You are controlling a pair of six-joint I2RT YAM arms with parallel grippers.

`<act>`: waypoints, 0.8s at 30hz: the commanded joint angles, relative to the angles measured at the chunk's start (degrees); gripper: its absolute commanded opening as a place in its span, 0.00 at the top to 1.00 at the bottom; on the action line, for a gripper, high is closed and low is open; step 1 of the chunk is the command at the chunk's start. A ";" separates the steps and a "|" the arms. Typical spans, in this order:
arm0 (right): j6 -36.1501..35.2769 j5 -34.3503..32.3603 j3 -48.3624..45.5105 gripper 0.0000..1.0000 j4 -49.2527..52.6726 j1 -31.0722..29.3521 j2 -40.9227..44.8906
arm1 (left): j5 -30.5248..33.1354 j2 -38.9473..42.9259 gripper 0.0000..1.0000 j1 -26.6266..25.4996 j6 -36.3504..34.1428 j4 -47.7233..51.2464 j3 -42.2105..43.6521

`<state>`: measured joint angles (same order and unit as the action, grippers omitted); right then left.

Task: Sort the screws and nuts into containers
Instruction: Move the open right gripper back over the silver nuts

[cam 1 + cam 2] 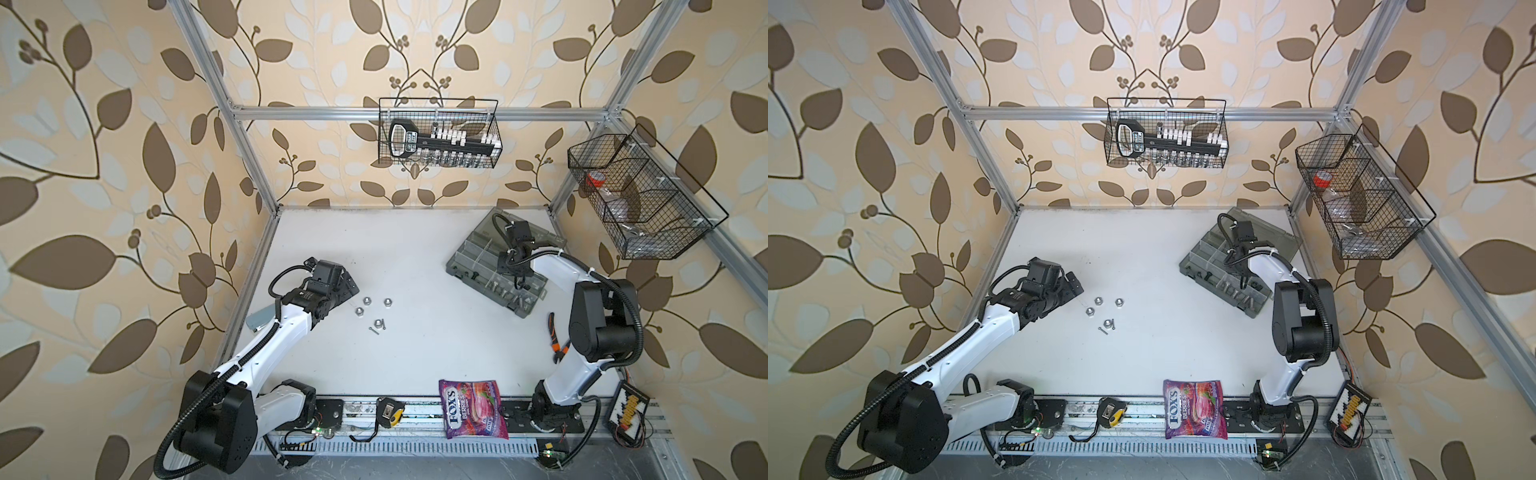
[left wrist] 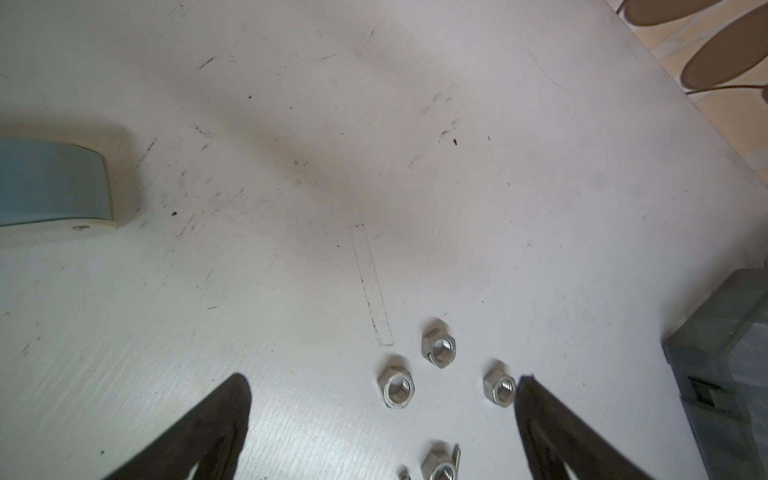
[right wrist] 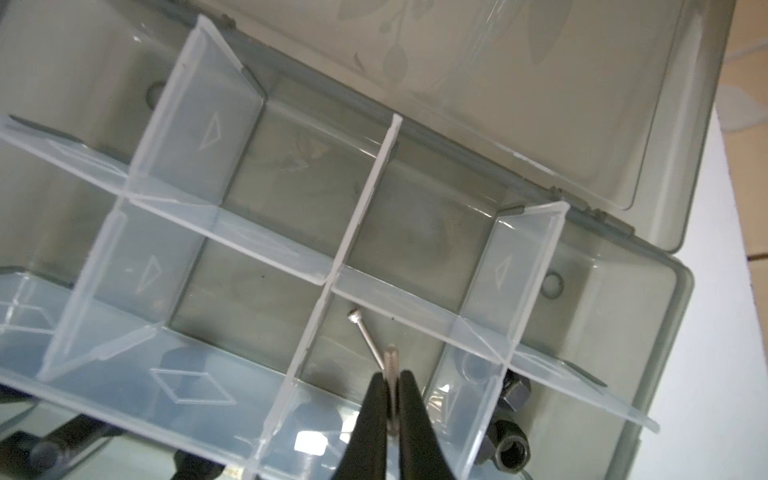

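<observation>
White table (image 1: pixel 436 353), four nuts (image 1: pixel 367 300) — leaf-patterned walls (image 1: pixel 124 124)

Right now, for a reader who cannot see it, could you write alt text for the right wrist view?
The right end effector pinches a thin silver screw above a compartment of the open organizer box, where a second thin screw lies. Black nuts sit in a neighbouring compartment.

The white table (image 1: pixel 415 257) carries four silver nuts (image 1: pixel 367 300), two thin screws (image 1: pixel 373 330), the open grey organizer box (image 1: pixel 467 249) and orange-handled pliers (image 1: pixel 556 338).
</observation>
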<state>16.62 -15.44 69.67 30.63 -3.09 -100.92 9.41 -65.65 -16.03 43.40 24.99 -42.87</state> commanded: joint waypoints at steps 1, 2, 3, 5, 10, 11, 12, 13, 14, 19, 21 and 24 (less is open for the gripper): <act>-0.36 -0.07 -1.00 0.80 -0.05 0.23 -0.28 | 0.43 -0.08 0.01 0.39 -1.12 0.28 -2.04; -0.36 -0.18 -1.03 0.79 -0.05 0.24 -0.11 | 0.47 -0.08 0.01 0.39 -1.12 0.24 -2.04; -0.36 -0.19 -1.03 0.77 -0.05 0.22 0.17 | 0.44 -0.05 0.01 0.39 -1.12 0.35 -2.03; -0.32 -0.19 -0.91 0.76 0.12 0.24 0.68 | 0.44 0.04 0.01 0.39 -1.12 0.33 -2.04; -0.10 1.57 -0.69 0.73 0.94 0.21 2.99 | 0.52 0.17 0.01 0.39 -1.03 0.48 -1.97; -0.18 2.32 -0.76 0.73 1.14 0.21 3.73 | 0.52 0.21 0.01 0.39 -1.10 0.46 -2.04; -0.32 3.50 -0.92 0.73 1.18 0.18 4.49 | 0.52 0.26 0.01 0.39 -1.09 0.47 -2.06; -0.30 4.42 -1.05 0.73 1.27 0.08 5.31 | 0.53 0.26 0.01 0.39 -1.05 0.45 -2.04; -0.28 5.65 -1.23 0.73 1.31 -0.19 6.26 | 0.59 0.26 0.01 0.39 -1.08 0.56 -2.00; 0.40 6.87 -1.82 0.71 2.03 -5.09 10.67 | 0.69 0.43 0.01 0.39 -0.83 0.61 -2.13; 0.92 6.47 -1.40 0.71 3.01 -8.98 11.39 | 0.79 0.43 0.01 0.39 -0.77 0.59 -2.22; 2.06 6.22 -0.68 0.71 4.06 -15.82 11.37 | 1.37 0.43 0.01 0.39 -0.61 1.04 -2.46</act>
<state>17.28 -10.02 69.04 31.62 -14.50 -89.56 9.43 -65.87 -16.03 43.42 25.41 -42.89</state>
